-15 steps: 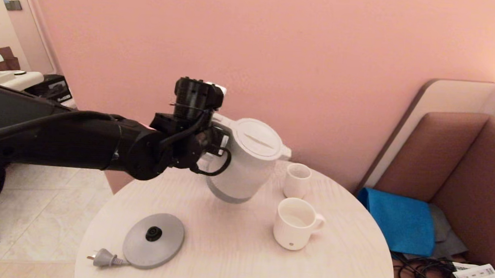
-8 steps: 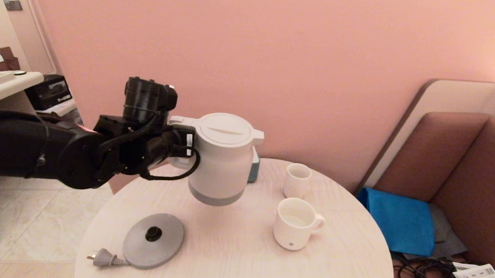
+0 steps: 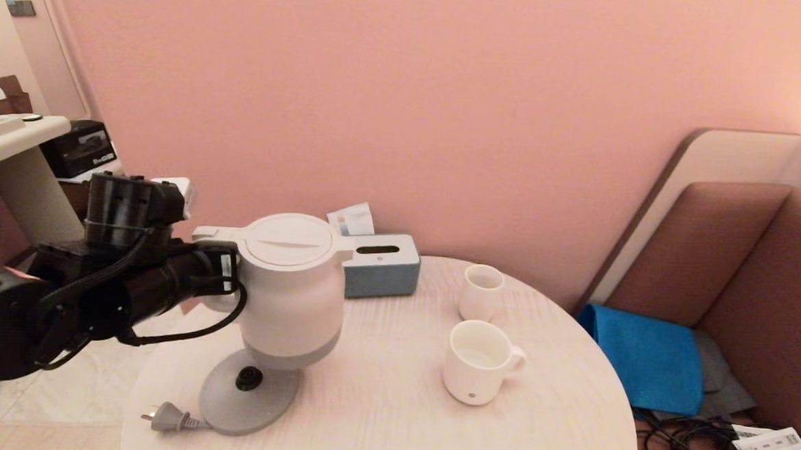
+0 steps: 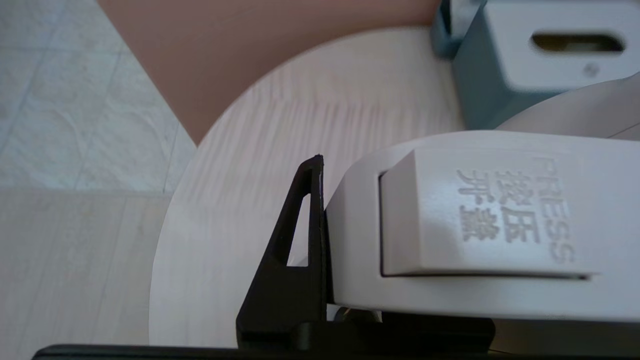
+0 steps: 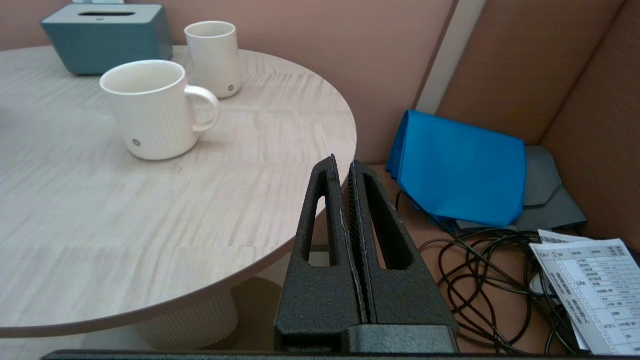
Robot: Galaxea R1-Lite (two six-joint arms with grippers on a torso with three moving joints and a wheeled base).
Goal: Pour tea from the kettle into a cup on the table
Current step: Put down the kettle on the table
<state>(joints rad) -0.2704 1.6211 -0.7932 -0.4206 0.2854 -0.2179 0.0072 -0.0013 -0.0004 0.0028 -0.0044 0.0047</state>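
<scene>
My left gripper (image 3: pixel 226 274) is shut on the loop handle of the white kettle (image 3: pixel 290 295); in the left wrist view one black finger (image 4: pixel 300 260) presses against the handle (image 4: pixel 475 225). The kettle hangs upright, lid shut, just over the far part of its grey round base (image 3: pixel 249 392), whose black centre connector still shows. The wide white cup (image 3: pixel 479 363) stands on the table (image 3: pixel 377 416) to the kettle's right, handle pointing right. Whether tea lies in it I cannot tell. My right gripper (image 5: pixel 342 165) is shut and empty, parked off the table's right edge.
A smaller handleless white cup (image 3: pixel 480 292) stands behind the wide one. A blue-grey tissue box (image 3: pixel 379 265) sits at the table's back. The base's plug (image 3: pixel 167 418) lies at the front left edge. Blue cloth (image 3: pixel 647 358), cables and papers lie on the brown seat to the right.
The kettle, tilted with its spout toward the cups a second ago, is now upright; my left arm carried it left and down to just over the grey base.
</scene>
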